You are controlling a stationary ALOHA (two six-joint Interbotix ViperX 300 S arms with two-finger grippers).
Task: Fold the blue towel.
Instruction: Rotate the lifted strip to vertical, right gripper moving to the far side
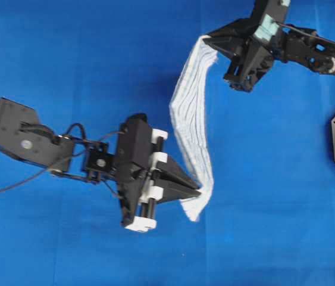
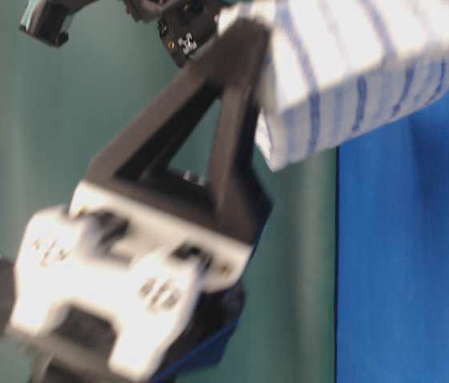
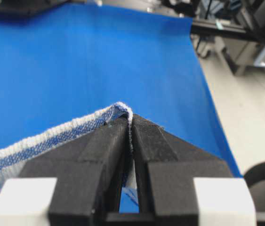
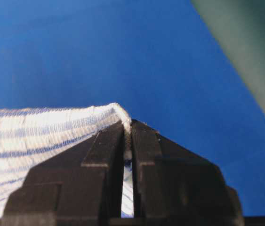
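Count, overhead view: one blue towel (image 1: 190, 128), white weave with thin blue stripes, one piece only. Two robot arms, one at left and one at far right. Two hands: left hand (image 1: 198, 190) and right hand (image 1: 210, 40), each with two fingers, four fingers in all. One tabletop (image 1: 66, 53) under a single blue covering. Towel corners pinched: two, one per hand.
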